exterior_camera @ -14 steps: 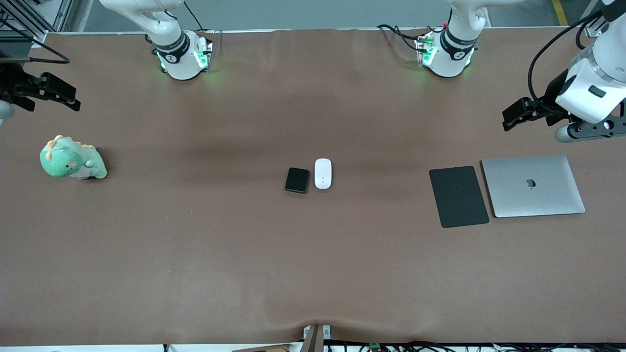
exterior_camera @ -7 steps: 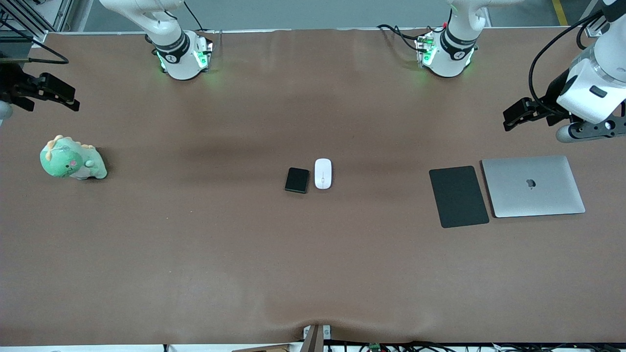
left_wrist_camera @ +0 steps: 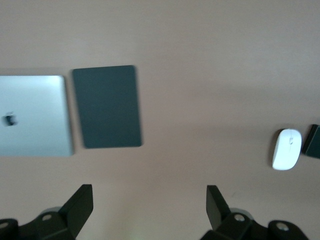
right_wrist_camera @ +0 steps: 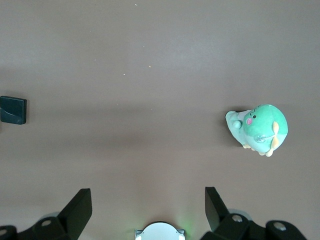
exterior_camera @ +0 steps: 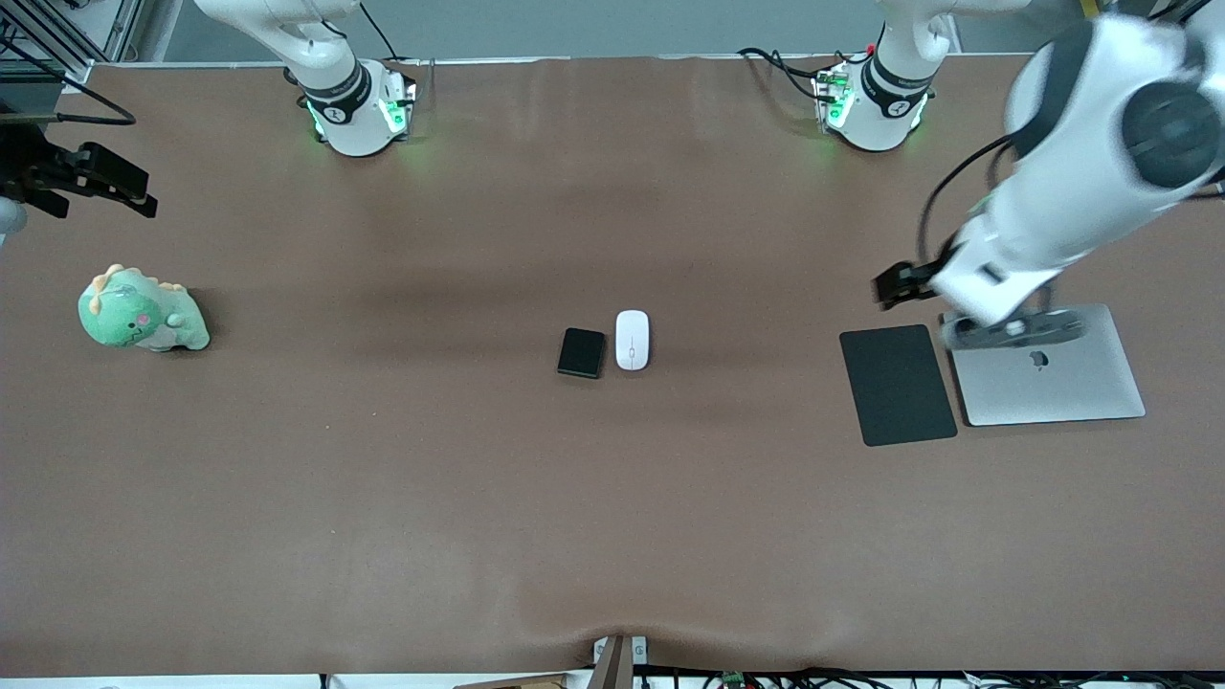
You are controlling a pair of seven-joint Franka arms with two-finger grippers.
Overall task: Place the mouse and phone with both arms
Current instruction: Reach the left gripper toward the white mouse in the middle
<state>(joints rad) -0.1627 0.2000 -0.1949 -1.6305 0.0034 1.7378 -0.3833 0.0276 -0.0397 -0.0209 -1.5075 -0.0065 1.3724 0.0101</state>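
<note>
The white mouse (exterior_camera: pixel 632 340) and the black phone (exterior_camera: pixel 582 352) lie side by side at the table's middle, the phone toward the right arm's end. Both also show in the left wrist view, the mouse (left_wrist_camera: pixel 286 149) whole and the phone (left_wrist_camera: pixel 313 141) cut by the edge. The right wrist view catches the phone (right_wrist_camera: pixel 13 110) and the plush. My left gripper (exterior_camera: pixel 898 285) (left_wrist_camera: pixel 148 204) hangs open and empty in the air over bare table beside the mouse pad. My right gripper (exterior_camera: pixel 132 191) (right_wrist_camera: pixel 148 206) waits open and empty above the table's end, over the cloth near the plush.
A matte black mouse pad (exterior_camera: pixel 898 385) (left_wrist_camera: pixel 106 106) and a closed silver laptop (exterior_camera: pixel 1048 373) (left_wrist_camera: pixel 32 116) lie together toward the left arm's end. A green dinosaur plush (exterior_camera: pixel 142 311) (right_wrist_camera: pixel 257 127) sits toward the right arm's end. Brown cloth covers the table.
My left arm has swung in from the table's end toward the middle and now hangs over the laptop and mouse pad area. The right arm, mouse and phone have not moved.
</note>
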